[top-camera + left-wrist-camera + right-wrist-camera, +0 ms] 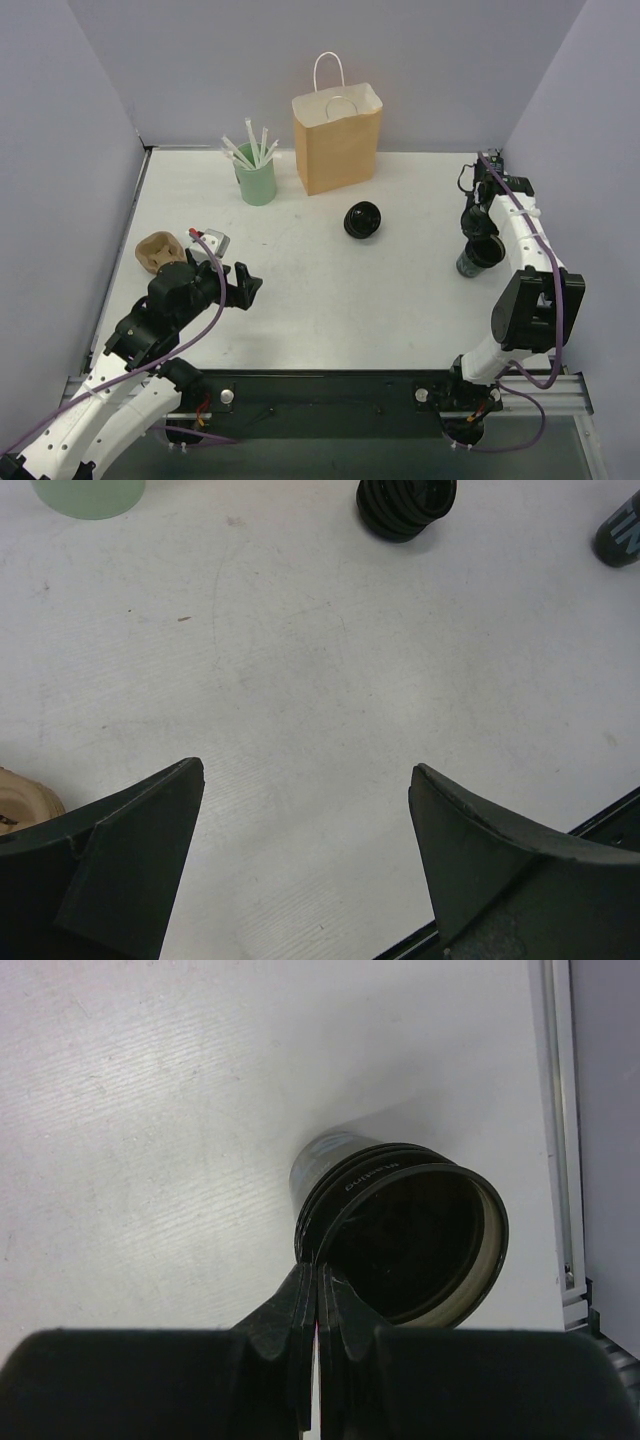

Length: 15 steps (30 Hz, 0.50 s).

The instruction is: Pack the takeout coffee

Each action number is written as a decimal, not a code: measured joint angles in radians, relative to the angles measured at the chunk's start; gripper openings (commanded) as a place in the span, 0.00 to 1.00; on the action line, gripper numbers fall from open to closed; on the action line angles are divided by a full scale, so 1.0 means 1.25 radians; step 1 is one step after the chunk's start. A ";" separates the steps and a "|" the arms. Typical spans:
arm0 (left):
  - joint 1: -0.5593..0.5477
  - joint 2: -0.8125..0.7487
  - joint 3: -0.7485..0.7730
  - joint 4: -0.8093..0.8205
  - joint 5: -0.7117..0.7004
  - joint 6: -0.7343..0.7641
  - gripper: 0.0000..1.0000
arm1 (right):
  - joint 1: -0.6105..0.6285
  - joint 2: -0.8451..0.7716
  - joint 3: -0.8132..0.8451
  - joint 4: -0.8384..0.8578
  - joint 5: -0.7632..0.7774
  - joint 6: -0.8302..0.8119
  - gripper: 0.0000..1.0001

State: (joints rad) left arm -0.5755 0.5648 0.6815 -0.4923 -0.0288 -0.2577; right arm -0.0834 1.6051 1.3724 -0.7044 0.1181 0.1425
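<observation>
Right tool (318,1272) pressed together, pinching the near rim of the open black cup (410,1230) at the right edge of the overhead frame; left tool (306,768) spread wide, holding nothing, lower left over the white worktop (330,300). Brown paper bag (338,140) upright top centre, mint-green straw cup (256,180) just left of it, pulp carrier (158,250) near the left edge. Stack of black lids lies alone mid-frame, below the bag.

The bag (337,140) stands at the back of the table (300,310), the straw cup (256,180) just left of it. The stack of lids lies in front of the bag (near the middle). The coffee cup (470,264) sits far right, the carrier (158,250) far left.
</observation>
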 measured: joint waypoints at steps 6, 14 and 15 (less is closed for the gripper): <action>0.000 0.000 0.000 0.000 0.000 0.000 0.94 | 0.010 -0.014 0.024 -0.020 0.031 0.010 0.00; 0.000 0.000 0.000 0.000 0.000 0.000 0.94 | 0.036 -0.028 0.096 -0.070 0.078 0.013 0.00; 0.000 0.000 0.000 0.000 0.000 0.000 0.94 | 0.038 -0.030 0.106 -0.076 0.084 0.014 0.00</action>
State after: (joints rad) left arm -0.5755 0.5644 0.6819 -0.4923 -0.0292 -0.2577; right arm -0.0353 1.5673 1.5047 -0.7998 0.2226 0.1596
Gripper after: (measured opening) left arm 0.938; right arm 0.024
